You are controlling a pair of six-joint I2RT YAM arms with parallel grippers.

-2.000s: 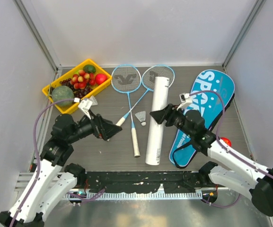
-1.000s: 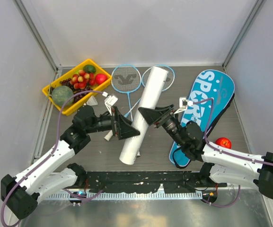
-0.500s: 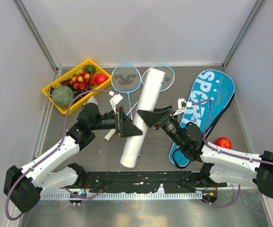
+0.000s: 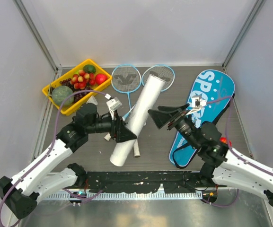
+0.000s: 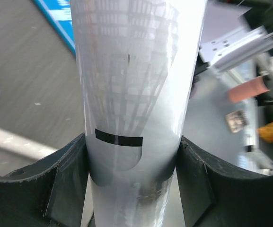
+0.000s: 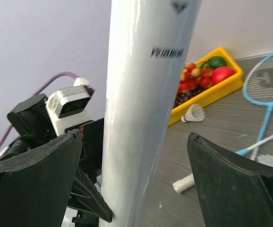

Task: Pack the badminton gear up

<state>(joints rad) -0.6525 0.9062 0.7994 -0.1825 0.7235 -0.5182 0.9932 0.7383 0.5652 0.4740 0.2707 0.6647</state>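
The long white tube point(image 4: 136, 120) lies slanted over the rackets, raised off the table. My left gripper point(image 4: 127, 135) is shut on its lower part; in the left wrist view both fingers press the tube point(image 5: 131, 94). My right gripper point(image 4: 156, 118) is open just right of the tube, its jaws wide apart with the tube point(image 6: 141, 104) just beyond their tips. Two light-blue rackets point(image 4: 125, 78) lie behind, partly under the tube. The blue SPORT bag point(image 4: 207, 101) lies at the right. One shuttlecock point(image 6: 194, 113) sits by the tray; the other is hidden.
A yellow tray of fruit point(image 4: 56, 92) stands at the back left. A red apple point(image 4: 224, 141) lies by the bag's right edge, partly behind my right arm. A white racket handle end point(image 4: 136, 151) lies near the tube's lower end.
The tube's near end has swung left with my left gripper. My right gripper has let go of the tube, opened and drawn back to the right.
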